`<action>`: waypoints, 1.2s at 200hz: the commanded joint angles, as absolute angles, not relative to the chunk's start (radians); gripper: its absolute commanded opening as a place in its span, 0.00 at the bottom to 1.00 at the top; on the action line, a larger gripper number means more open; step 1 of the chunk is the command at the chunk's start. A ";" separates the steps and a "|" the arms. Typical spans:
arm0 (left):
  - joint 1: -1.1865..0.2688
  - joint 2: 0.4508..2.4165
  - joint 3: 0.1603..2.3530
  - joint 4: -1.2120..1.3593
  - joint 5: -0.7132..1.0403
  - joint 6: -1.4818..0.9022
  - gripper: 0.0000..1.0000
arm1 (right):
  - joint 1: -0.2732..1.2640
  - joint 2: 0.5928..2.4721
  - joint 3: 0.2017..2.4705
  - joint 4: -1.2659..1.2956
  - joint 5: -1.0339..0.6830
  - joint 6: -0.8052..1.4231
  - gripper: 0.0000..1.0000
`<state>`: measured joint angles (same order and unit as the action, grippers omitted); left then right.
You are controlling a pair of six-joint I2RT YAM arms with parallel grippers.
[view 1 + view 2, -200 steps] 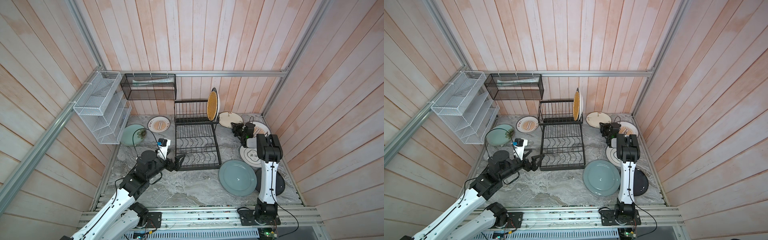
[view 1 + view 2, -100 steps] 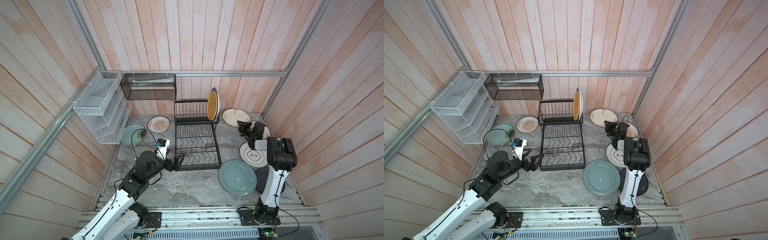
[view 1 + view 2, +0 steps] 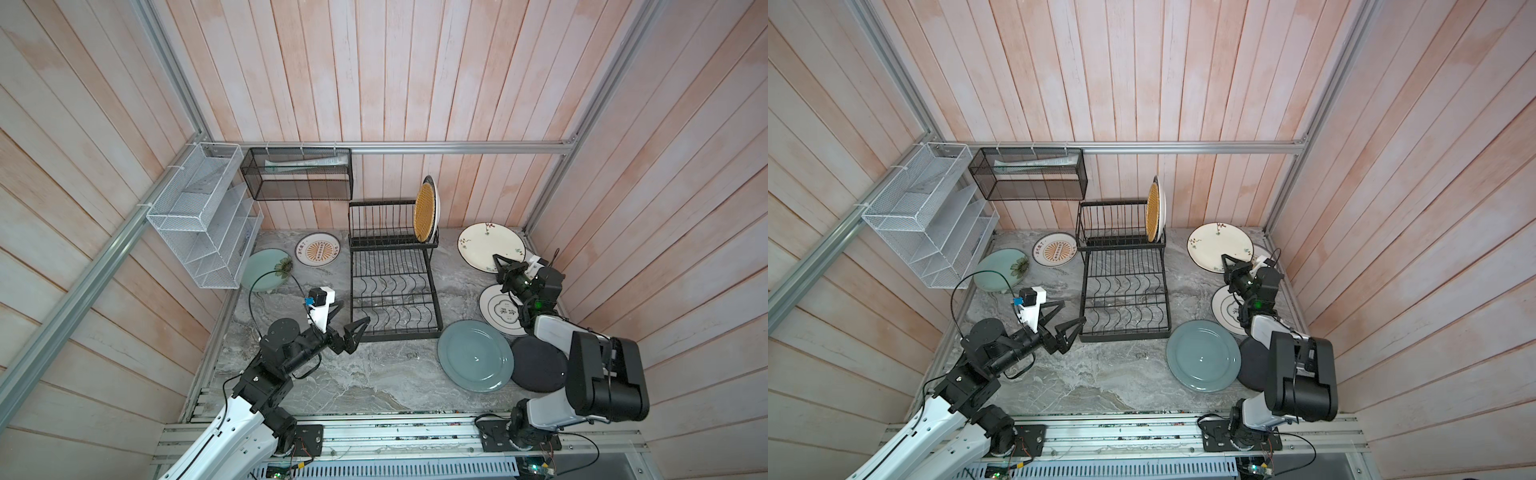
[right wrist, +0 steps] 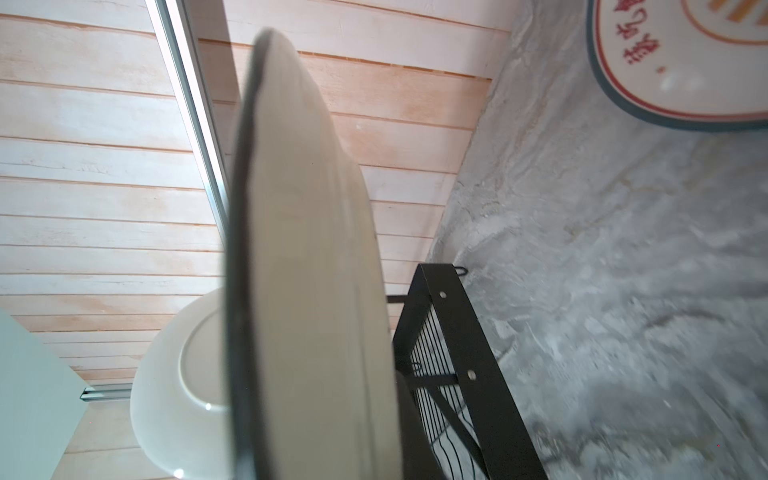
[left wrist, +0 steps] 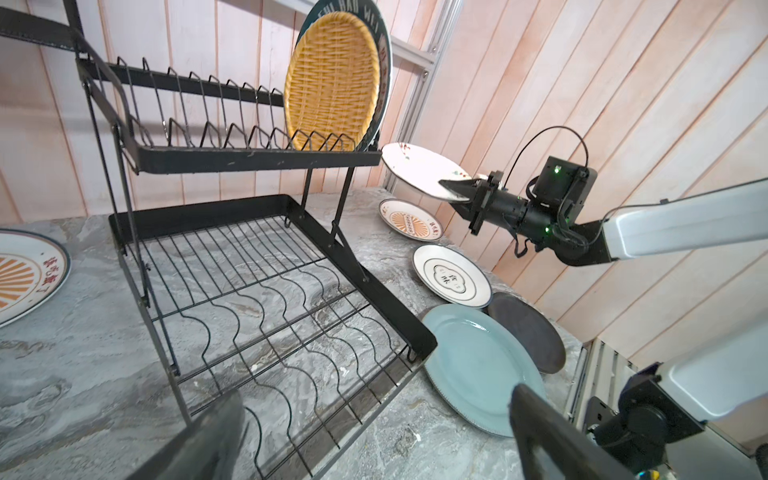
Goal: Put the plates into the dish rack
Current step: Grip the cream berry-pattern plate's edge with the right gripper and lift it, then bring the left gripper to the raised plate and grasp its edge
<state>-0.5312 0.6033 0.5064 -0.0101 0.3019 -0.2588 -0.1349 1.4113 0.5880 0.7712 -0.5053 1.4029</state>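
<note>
The right gripper (image 3: pixel 500 265) is pinching the near rim of the cream floral plate (image 3: pixel 487 246). Its jaws are closed on the edge, and it is holding the plate tilted and clear of the table (image 3: pixel 374 382), so the plate is stretching out ahead of the fingertips. Just beneath this gripper an orange sunburst plate (image 5: pixel 410 220) is lying flat. Back toward the gripper's own arm, the white black-ringed plate (image 3: pixel 496 311), the grey-blue plate (image 3: pixel 473 355) and the black plate (image 3: pixel 540 365) are resting on the table. The dish rack (image 3: pixel 390 245) is standing well apart to this gripper's left, with the yellow woven-look plate (image 3: pixel 424 212) sitting upright at the upper tier's end nearest the gripper. The left gripper (image 3: pixel 349 316) is hanging wide open and empty, with the near corner of the rack's lower tier just ahead of its fingertips.
</note>
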 commanded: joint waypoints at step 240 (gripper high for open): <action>-1.244 1.556 0.898 0.418 -0.355 0.771 0.79 | -0.011 0.655 0.431 0.054 -0.743 1.123 0.00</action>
